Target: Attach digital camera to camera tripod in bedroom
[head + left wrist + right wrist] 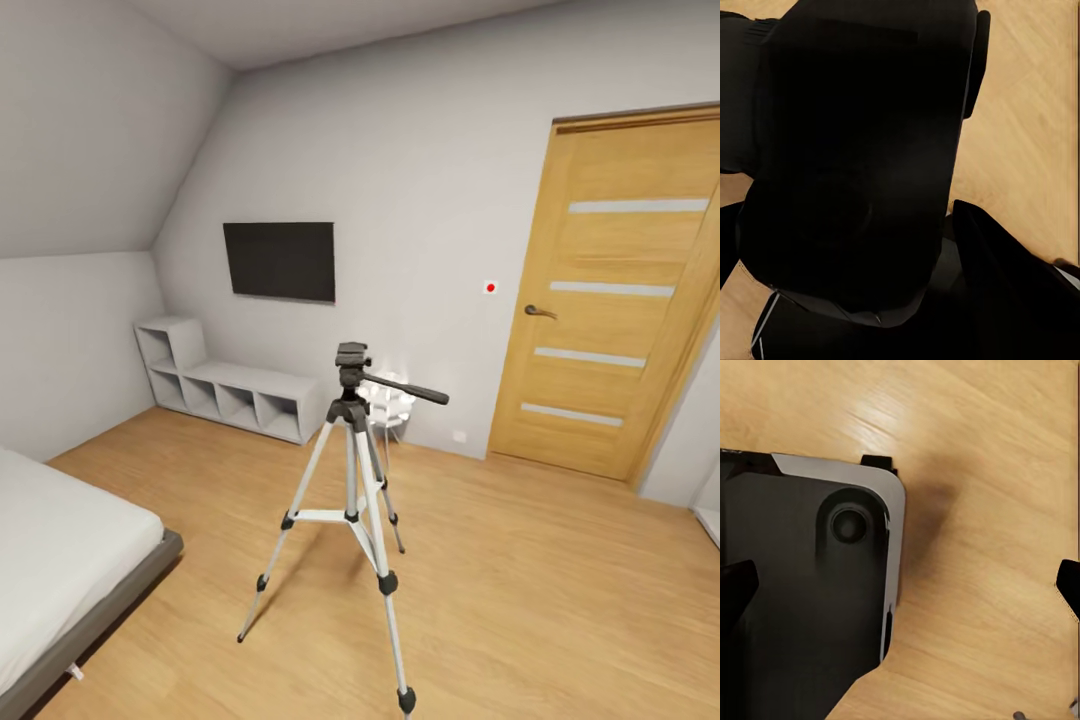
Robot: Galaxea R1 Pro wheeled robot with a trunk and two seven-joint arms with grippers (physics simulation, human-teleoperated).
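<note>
The camera tripod stands on the light wood floor in the middle of the bedroom, silver legs spread. Its black pan head is bare on top, and its long handle points right. In the left wrist view a black boxy body, the digital camera, sits right in front of the lens and blocks most of the floor. My left gripper seems shut on it, with dark fingers at its sides. My right gripper hangs open over the floor, holding nothing, its fingertips far apart.
A grey-framed white bed is at the near left. A white cube shelf and a black TV are on the far wall, a wooden door at the right. A lit white lamp stands behind the tripod. My dark base is below the right gripper.
</note>
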